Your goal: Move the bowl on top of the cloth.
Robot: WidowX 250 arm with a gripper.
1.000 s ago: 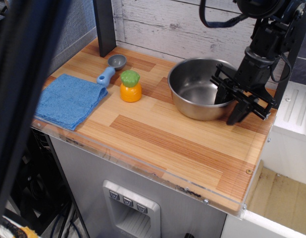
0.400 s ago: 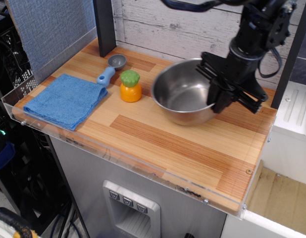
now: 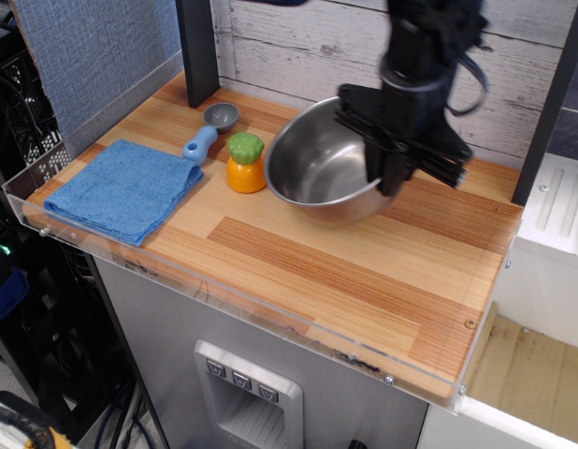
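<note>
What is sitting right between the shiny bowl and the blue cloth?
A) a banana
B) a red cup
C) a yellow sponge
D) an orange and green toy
D: the orange toy with a green top stands on the wooden table between the bowl, which the gripper holds by its rim, and the cloth.
</note>
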